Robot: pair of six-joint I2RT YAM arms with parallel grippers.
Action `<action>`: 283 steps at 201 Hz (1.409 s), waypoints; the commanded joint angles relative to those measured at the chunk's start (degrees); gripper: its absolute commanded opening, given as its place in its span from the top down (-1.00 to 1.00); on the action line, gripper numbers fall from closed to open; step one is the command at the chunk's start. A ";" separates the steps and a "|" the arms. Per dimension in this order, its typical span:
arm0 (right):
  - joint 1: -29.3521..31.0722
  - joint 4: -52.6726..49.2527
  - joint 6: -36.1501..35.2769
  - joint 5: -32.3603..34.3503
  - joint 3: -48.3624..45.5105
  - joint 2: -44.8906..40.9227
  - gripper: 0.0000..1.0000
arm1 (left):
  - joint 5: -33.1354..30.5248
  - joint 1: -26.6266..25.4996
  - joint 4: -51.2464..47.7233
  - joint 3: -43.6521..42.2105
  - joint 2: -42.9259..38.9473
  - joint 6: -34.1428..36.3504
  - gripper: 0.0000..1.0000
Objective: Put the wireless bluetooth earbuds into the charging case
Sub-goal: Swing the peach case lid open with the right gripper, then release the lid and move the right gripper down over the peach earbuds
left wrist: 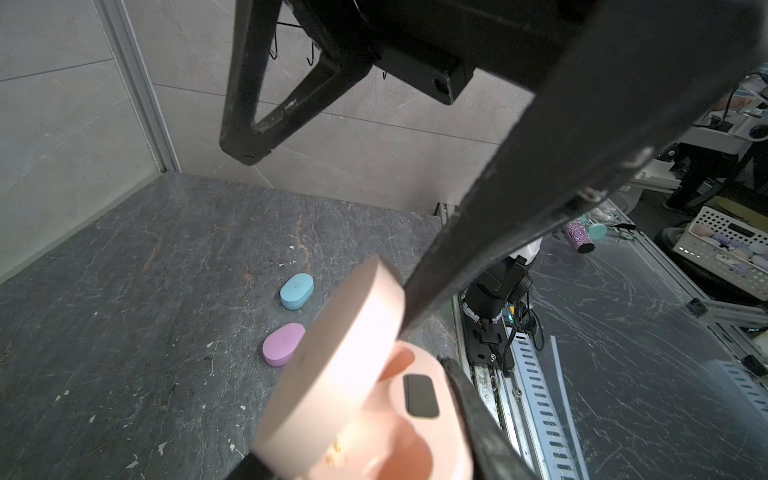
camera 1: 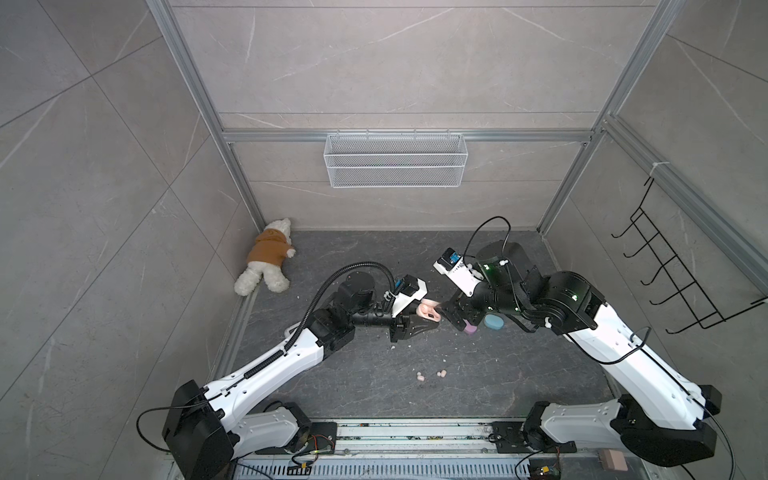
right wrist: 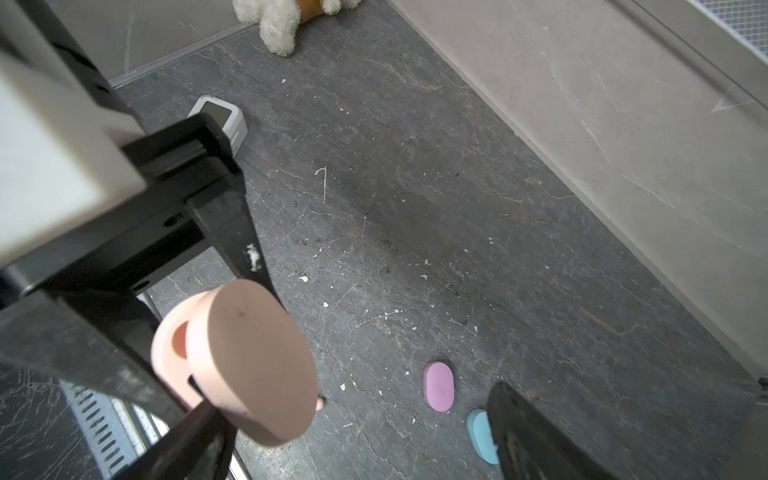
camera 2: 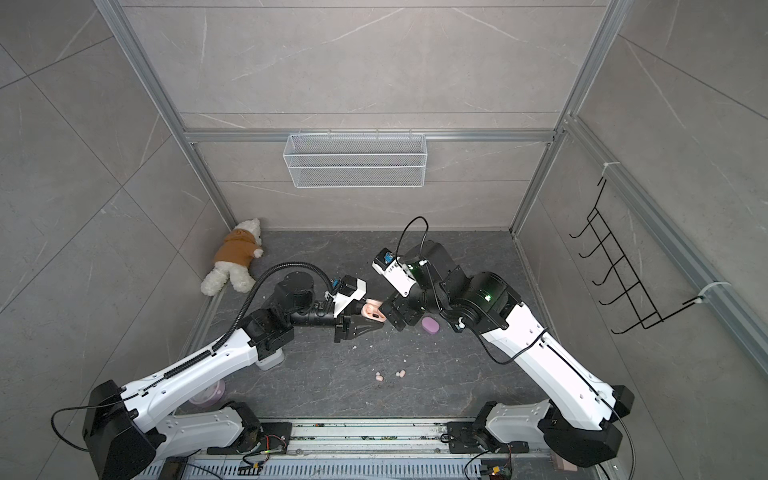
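Top views are both showing the left gripper (camera 1: 429, 316) clamping the peach case (camera 1: 427, 309), flipped open, above the table (camera 1: 374, 266). The right gripper (camera 1: 455, 318) is hovering just beside it, jaws spread and grasping nothing. Peach earbuds (camera 1: 420, 377) are lying on the table, well apart from the case. Left wrist view is showing the peach case sitting between the fingers (left wrist: 473, 407), with a purple case (left wrist: 283, 344) and a blue case (left wrist: 296, 291) lying shut beyond. Right wrist view is showing its lid (right wrist: 249, 357) turned toward the right gripper and a stuffed bear (right wrist: 274, 25) lying on the table.
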 commanded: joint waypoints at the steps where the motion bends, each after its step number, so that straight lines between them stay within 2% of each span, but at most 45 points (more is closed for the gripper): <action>1: -1.12 0.67 1.57 3.37 2.38 1.39 -0.89 | 2.46 -0.12 2.13 2.00 -2.21 0.61 0.86; 94: -4.97 -0.45 3.26 -1.27 4.23 3.23 -0.89 | 3.49 -0.12 2.41 2.01 -2.59 0.52 0.88; 165: -4.94 -3.65 3.20 -8.46 5.48 1.77 -0.93 | 0.24 -0.12 3.03 1.48 -2.48 -0.04 0.91; 235: -5.35 -7.30 9.79 -12.13 6.03 -0.89 -0.96 | -5.65 2.45 7.51 -1.45 -3.68 -2.01 0.96; 283: -5.55 -5.87 19.12 -11.81 -3.71 -6.00 -0.97 | -10.27 4.67 9.60 -3.84 -5.14 -2.12 0.96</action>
